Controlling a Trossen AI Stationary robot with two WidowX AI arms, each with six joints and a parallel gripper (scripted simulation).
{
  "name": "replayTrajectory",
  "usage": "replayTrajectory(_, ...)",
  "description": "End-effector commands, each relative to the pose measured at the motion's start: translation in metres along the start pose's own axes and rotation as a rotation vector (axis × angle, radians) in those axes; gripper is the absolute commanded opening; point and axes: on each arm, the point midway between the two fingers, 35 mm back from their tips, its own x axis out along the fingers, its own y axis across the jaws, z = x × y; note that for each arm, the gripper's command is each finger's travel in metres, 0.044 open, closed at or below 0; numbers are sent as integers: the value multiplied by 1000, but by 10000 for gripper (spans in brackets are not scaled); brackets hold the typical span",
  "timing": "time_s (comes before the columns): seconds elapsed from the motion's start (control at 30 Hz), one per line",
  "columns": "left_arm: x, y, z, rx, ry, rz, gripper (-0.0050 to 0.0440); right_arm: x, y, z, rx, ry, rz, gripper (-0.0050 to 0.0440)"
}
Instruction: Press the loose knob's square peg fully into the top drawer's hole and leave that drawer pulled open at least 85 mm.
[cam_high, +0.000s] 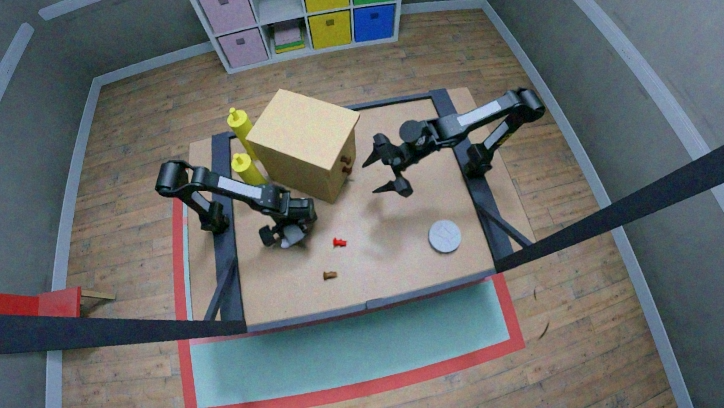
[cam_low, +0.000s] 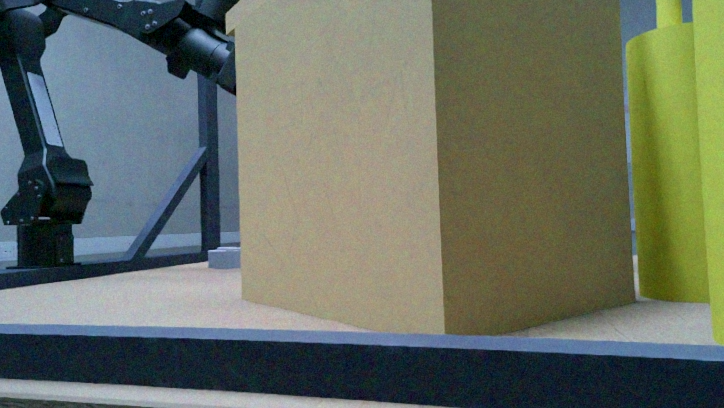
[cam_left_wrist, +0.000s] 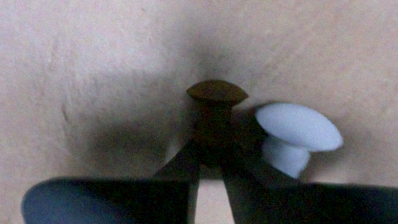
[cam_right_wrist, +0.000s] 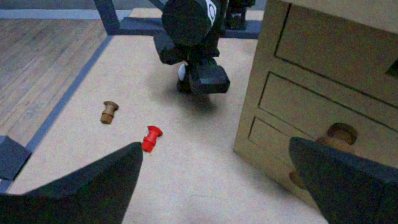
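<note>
My left gripper points down at the table, its fingers shut on a dark brown knob. A white knob lies beside it. A red knob and a lighter brown knob lie on the table. The wooden cabinet has its top drawer closed, with part of a dark hole at the right wrist view's edge. Lower drawers bear brown knobs. My right gripper is open and empty, in front of the cabinet's drawer side.
Two yellow bottle-like cylinders stand beside the cabinet, near the left arm. A round grey disc lies near the table's front right corner. Dark frame rails run along the table sides.
</note>
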Motion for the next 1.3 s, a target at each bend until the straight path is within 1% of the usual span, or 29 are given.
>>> replayTrajectory(0.0,-27,10,10,5,-33,52,19,0,3,3,6,-24,8,400)
replayTrajectory(0.07,-46,9,13,5,-33,52,19,0,3,9,6,-51,9,400)
replayTrajectory(0.13,-67,8,16,5,-33,53,19,-4,3,27,7,-111,9,400)
replayTrajectory(0.2,-67,8,16,5,-33,53,19,-4,3,27,7,-111,9,400)
replayTrajectory(0.27,-88,6,19,5,-33,53,19,-8,3,43,6,-165,8,400)
replayTrajectory(0.33,-105,5,21,5,-33,53,19,-10,3,51,6,-194,8,400)
replayTrajectory(0.43,-122,4,25,-2,-37,48,19,-13,4,61,1,-223,12,400)
replayTrajectory(0.53,-123,-1,35,-95,-55,-18,19,-7,6,64,4,-219,6,328)
replayTrajectory(0.57,-122,-4,40,-147,-64,-50,19,-2,8,69,4,-226,0,304)
replayTrajectory(0.6,-122,-6,45,-201,-78,-81,19,5,12,73,5,-235,-3,290)
replayTrajectory(0.7,-117,-15,59,-359,-117,-169,19,29,31,85,14,-259,-2,290)
replayTrajectory(0.77,-117,-15,59,-359,-117,-169,19,29,31,85,14,-259,-2,290)
replayTrajectory(0.93,-103,-32,76,-609,-161,-319,19,68,74,96,42,-299,14,290)
replayTrajectory(1.1,-101,-43,92,-786,-220,-410,19,101,110,98,65,-336,12,290)
replayTrajectory(1.27,-94,-54,106,-955,-259,-509,19,139,150,94,89,-383,-14,290)
